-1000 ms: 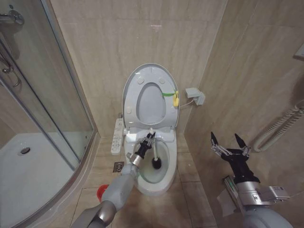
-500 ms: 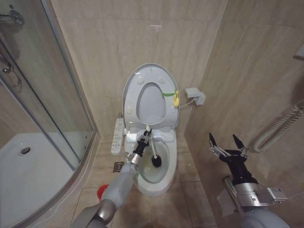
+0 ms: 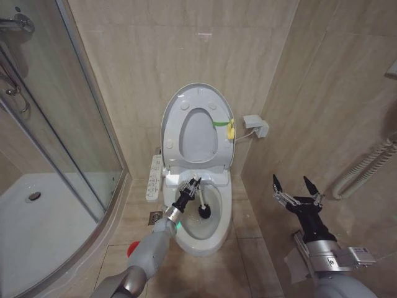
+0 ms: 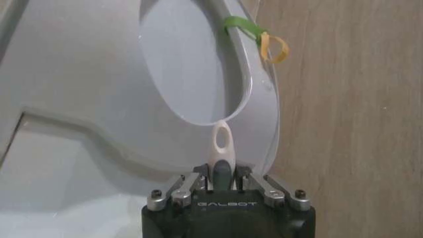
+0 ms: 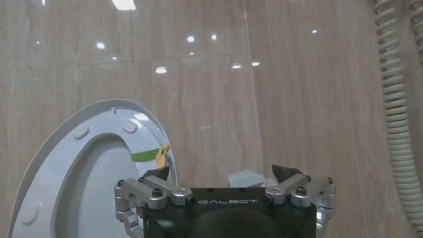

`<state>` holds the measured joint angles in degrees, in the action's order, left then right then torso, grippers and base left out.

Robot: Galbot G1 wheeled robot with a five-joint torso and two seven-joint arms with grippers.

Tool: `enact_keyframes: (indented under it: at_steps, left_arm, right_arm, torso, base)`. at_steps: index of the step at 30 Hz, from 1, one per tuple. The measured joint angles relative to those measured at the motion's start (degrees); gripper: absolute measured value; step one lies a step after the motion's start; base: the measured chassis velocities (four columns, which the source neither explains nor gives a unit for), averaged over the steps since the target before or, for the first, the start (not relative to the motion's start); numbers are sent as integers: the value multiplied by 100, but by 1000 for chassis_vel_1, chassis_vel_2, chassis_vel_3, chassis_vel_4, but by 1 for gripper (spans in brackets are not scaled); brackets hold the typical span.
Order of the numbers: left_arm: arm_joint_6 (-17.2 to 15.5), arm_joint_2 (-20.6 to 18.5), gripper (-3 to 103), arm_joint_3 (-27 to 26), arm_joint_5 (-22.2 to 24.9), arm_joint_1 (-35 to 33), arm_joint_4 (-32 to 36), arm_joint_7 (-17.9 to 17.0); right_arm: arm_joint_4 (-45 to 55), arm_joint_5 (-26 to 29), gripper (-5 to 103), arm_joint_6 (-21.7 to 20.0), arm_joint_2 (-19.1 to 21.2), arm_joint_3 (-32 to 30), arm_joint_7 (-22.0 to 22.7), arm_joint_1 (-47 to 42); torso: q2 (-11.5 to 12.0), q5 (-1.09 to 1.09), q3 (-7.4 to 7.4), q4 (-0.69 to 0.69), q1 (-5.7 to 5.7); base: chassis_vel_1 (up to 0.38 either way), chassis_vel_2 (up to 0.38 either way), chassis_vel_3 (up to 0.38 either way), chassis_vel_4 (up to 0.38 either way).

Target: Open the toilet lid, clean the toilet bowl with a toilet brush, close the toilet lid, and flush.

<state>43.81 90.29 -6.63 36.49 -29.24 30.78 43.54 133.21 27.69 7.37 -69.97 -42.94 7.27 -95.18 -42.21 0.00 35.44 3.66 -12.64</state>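
The toilet lid (image 3: pixel 196 105) stands upright against the back wall, with the seat ring raised against it. Below it the white toilet bowl (image 3: pixel 211 239) is uncovered. My left gripper (image 3: pixel 193 184) is shut on the white handle of the toilet brush (image 3: pixel 203 212), whose black head sits down inside the bowl. In the left wrist view the looped handle end of the toilet brush (image 4: pixel 222 141) sticks out past the closed left gripper (image 4: pixel 222 171), with the lid (image 4: pixel 79 74) behind. My right gripper (image 3: pixel 290 184) hangs open and holds nothing, in the air right of the toilet; it is also seen as the right gripper (image 5: pixel 221 172).
A glass shower enclosure (image 3: pixel 56 124) bounds the left side. A bidet control panel (image 3: pixel 153 177) juts from the toilet's left, with a floor drain (image 3: pixel 154 217) and red holder (image 3: pixel 132 248) below. A wall box (image 3: pixel 255 126) and coiled hose (image 3: pixel 366 164) are on the right wall.
My left gripper moved the brush a little back and forth inside the bowl, still gripping it. The right arm stayed in nearly the same place.
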Motion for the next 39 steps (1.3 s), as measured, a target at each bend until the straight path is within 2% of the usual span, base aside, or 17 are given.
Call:
enact_keyframes:
  at_steps: [9, 14, 18, 22, 29, 34, 39]
  left_arm:
    - [0, 183, 26, 75, 565, 225, 27, -79]
    - [-148, 98, 26, 89, 656, -55, -63, -22]
    - [-158, -10, 26, 64, 693, -206, -16, 40]
    - [-170, -31, 26, 65, 769, -155, 97, 42]
    - [-188, 138, 26, 87, 915, 158, 138, 19]
    - [-270, 134, 26, 139, 935, 50, -66, 41]
    - [-287, -17, 26, 124, 925, -207, 52, 122]
  right_arm:
    - [44, 7, 100, 1, 7, -70, 4, -58]
    - [32, 18, 100, 8, -1, -91, 3, -50]
    - [6, 19, 100, 16, -9, -55, -3, -20]
    - [1, 16, 100, 17, -11, -12, -3, -12]
    - [-10, 13, 100, 17, -1, -14, 2, -16]
    - [-38, 13, 100, 21, -11, -7, 0, -14]
    - [-55, 0, 100, 50, -38, 17, -17, -28]
  torso:
    - [0, 1, 1, 3, 0]
    - [0, 1, 0, -4, 0]
    - [-2, 2, -2, -4, 2]
    - [0, -3, 1, 2, 0]
    - [0, 0, 1, 4, -1]
    - [0, 0, 1, -1, -1]
    - [0, 0, -1, -3, 1]
  base:
    - [0, 0, 0, 0]
    - [0, 0, 0, 0]
    - [0, 0, 0, 0]
    - [0, 0, 0, 0]
    - [0, 0, 0, 0]
    - [0, 0, 0, 0]
    - [0, 0, 0, 0]
